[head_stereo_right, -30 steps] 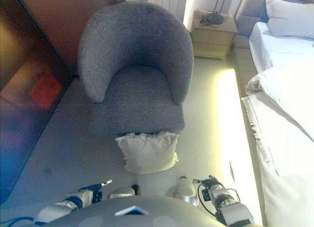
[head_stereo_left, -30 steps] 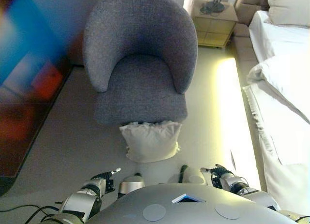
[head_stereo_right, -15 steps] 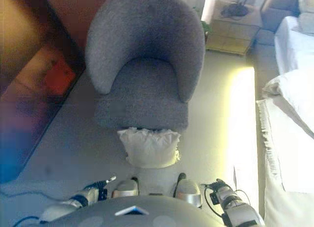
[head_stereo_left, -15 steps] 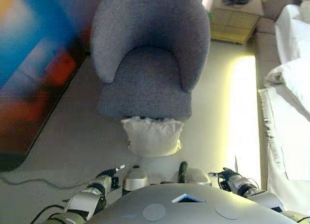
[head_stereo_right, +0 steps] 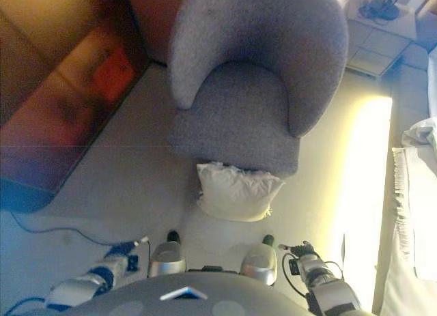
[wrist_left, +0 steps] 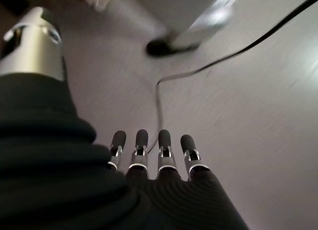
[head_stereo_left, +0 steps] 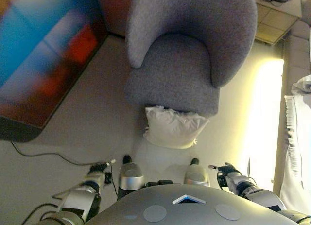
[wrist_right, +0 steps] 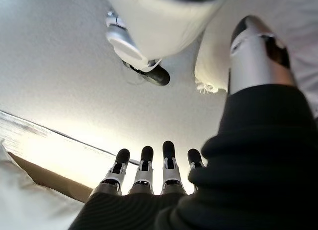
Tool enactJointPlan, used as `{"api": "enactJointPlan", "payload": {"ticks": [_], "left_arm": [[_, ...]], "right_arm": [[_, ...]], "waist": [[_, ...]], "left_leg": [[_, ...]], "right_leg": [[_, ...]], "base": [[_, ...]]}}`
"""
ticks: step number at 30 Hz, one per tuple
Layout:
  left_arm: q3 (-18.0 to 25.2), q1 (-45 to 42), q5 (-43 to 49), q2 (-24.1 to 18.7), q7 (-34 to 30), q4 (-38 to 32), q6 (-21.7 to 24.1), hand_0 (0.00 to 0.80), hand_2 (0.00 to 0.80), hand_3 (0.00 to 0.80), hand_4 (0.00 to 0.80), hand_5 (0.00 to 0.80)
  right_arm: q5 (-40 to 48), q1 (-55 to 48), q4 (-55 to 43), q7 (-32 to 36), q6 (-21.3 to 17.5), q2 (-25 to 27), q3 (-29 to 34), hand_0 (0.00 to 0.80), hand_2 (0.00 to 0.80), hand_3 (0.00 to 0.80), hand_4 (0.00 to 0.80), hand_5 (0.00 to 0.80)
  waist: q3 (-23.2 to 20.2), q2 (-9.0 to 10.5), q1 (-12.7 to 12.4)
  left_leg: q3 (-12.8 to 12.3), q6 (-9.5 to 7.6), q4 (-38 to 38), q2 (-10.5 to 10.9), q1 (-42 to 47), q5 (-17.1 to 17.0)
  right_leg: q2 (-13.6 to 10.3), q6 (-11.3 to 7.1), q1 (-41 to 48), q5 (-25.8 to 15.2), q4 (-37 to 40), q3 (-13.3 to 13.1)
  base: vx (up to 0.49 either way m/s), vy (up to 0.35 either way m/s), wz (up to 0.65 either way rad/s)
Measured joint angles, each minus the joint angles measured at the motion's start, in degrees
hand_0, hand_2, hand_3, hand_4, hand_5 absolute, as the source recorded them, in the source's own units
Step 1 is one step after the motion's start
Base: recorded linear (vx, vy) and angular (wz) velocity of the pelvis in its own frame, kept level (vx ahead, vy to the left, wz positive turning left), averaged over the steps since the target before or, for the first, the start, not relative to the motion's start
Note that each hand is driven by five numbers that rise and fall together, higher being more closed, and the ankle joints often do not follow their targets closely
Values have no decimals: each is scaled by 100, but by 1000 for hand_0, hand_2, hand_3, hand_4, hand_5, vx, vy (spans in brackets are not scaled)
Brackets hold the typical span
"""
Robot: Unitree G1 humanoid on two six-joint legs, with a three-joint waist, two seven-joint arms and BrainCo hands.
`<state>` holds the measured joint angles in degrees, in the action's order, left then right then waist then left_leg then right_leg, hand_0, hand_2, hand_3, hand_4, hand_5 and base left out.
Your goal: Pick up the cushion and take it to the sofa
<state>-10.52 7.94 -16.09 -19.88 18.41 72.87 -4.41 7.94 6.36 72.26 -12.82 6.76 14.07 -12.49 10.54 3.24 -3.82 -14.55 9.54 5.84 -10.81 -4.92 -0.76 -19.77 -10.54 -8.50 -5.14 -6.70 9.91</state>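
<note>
Ahead, cushion (head_stereo_left: 174,128) against armchair (head_stereo_left: 187,55)

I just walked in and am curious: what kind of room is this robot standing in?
Probably a bedroom or hotel room: a grey armchair, a white-sheeted bed along one side, and a small wooden bedside table.

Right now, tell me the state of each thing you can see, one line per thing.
cushion: on the floor, leaning against the front of the armchair, not held.
armchair: upright, seat bare.
left hand: open, fingers straight, holding nothing, above the floor.
right hand: open, fingers straight, holding nothing.
nightstand: upright, a dark object lying on top.
</note>
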Motion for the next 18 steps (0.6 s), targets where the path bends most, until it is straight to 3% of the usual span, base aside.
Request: {"api": "enactJointPlan", "payload": {"ticks": [4,6,14,18], "left_arm": [[-215,781,-164,35,326,-199,381,0,0,0,0,0],[-303,992,-329,130,499,-461,536,0,0,0,0,0],[-700,1790,-330,153,828,-931,944,0,0,0,0,0],[-1061,2309,-327,115,908,-1115,1036,0,0,0,0,0]], "right_arm": [[185,779,5,-169,-153,122,-29,0,0,0,0,0],[258,1042,1,-218,-220,214,-29,0,0,0,0,0],[518,1776,-147,-671,-557,646,-74,0,0,0,0,0],[634,2432,-462,-954,-696,736,-95,0,0,0,0,0]], "waist": [[640,-239,48],[888,-391,160],[1521,-347,318],[1845,-441,325]], "left_leg": [[193,-25,586,-54,-912,76],[307,-21,804,-170,-1214,86],[517,-36,1014,-103,-2010,79],[522,-30,1119,-49,-2471,53]], "right_leg": [[30,-178,-644,-122,13,-38],[151,-133,-821,-156,-17,-56],[165,-49,-1607,-430,153,-206],[159,-57,-2135,-638,133,-380]], "base": [[-176,-53,-8],[-108,-28,1],[-103,-10,-10],[-64,38,-12]]}}
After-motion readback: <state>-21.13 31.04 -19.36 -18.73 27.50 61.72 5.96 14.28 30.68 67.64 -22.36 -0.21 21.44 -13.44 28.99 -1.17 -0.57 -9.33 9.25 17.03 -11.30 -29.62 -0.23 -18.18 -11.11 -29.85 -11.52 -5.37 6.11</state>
